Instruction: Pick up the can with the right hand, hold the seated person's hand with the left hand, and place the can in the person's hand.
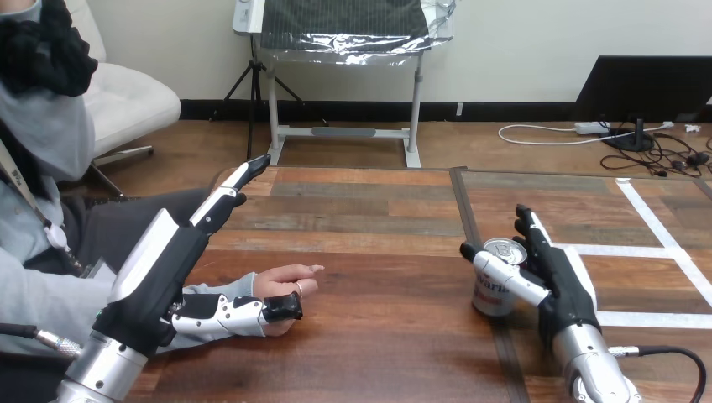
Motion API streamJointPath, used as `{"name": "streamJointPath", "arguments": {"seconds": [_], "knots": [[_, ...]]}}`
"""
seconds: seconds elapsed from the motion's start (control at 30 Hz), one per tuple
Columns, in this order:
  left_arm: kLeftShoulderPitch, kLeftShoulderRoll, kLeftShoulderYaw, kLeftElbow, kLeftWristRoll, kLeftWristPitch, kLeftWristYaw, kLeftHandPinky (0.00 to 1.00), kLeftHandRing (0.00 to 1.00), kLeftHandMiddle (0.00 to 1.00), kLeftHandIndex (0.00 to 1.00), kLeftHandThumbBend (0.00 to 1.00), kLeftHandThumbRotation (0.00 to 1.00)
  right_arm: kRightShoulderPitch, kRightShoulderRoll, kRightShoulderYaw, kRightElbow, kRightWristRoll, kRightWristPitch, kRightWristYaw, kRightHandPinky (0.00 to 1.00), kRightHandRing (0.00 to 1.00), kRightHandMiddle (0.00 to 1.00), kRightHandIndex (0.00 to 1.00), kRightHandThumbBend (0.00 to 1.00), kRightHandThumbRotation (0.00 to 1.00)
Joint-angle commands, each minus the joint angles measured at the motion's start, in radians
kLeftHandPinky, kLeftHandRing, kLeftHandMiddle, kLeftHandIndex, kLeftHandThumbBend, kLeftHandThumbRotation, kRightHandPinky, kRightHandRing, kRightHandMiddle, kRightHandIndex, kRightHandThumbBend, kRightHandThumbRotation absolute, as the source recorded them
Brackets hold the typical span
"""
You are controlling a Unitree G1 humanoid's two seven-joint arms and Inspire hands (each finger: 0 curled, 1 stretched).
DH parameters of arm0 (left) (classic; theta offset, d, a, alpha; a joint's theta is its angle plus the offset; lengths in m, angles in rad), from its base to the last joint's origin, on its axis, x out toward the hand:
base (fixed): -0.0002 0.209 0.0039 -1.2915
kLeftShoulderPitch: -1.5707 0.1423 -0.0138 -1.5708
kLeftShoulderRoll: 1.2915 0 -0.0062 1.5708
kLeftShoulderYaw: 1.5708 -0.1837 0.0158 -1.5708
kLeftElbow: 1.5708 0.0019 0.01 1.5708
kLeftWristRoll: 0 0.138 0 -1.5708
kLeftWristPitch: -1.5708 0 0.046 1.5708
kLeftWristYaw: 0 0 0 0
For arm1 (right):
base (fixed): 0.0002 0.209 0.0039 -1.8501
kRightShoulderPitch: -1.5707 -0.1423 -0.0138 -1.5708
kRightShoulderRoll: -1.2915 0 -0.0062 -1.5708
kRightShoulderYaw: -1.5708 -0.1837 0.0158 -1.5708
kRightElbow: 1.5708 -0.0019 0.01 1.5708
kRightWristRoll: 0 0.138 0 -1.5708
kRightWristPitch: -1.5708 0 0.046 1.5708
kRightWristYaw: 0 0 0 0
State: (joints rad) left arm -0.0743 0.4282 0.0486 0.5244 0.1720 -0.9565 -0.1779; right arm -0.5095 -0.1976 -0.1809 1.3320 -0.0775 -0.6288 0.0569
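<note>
Status: my right hand (564, 285) is open around the can (489, 300), thumb across its near side and fingers behind. The can stands upright on the table (378, 252), right of centre, apparently not yet lifted.

My left hand (164, 269) is spread with straight fingers, its thumb against the person's hand (290, 281) without gripping it.

Remaining: grip, lift, hold, deliver.

Can: smooth metal cylinder. Table: wood-grain planks.

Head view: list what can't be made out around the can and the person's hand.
Can: its right side is hidden by the right hand open round it.
Person's hand: its wrist is covered by the thumb of the left hand; pressing or just over it, cannot tell.
Left forearm: cut off by the bottom edge.
</note>
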Motion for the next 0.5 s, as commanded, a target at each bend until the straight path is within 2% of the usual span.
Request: {"name": "streamJointPath", "arguments": {"seconds": [0.0,0.23,0.33,0.47], "knots": [[-0.037,0.007,0.000,-0.031,-0.003,-0.015,0.010,0.90,0.96,0.96,0.96,1.00,0.53,-0.024,0.001,0.016,-0.026,-0.010,-0.005,-0.019,1.00,1.00,1.00,1.00,1.00,0.38],[-0.038,0.004,-0.002,-0.028,-0.015,-0.022,0.004,0.90,0.97,0.96,0.96,1.00,0.53,-0.020,0.003,0.027,-0.022,-0.017,0.012,-0.035,1.00,1.00,1.00,1.00,1.00,0.35],[-0.038,0.003,-0.004,-0.029,-0.021,-0.023,0.001,0.91,0.97,0.96,0.97,1.00,0.52,-0.017,0.000,0.040,-0.021,-0.033,0.018,-0.057,0.99,1.00,1.00,1.00,1.00,0.35],[-0.037,0.004,-0.005,-0.031,-0.025,-0.021,-0.002,0.91,0.97,0.97,0.97,1.00,0.52,-0.014,0.002,0.035,-0.019,-0.028,0.030,-0.054,0.99,1.00,1.00,1.00,1.00,0.35]]}}
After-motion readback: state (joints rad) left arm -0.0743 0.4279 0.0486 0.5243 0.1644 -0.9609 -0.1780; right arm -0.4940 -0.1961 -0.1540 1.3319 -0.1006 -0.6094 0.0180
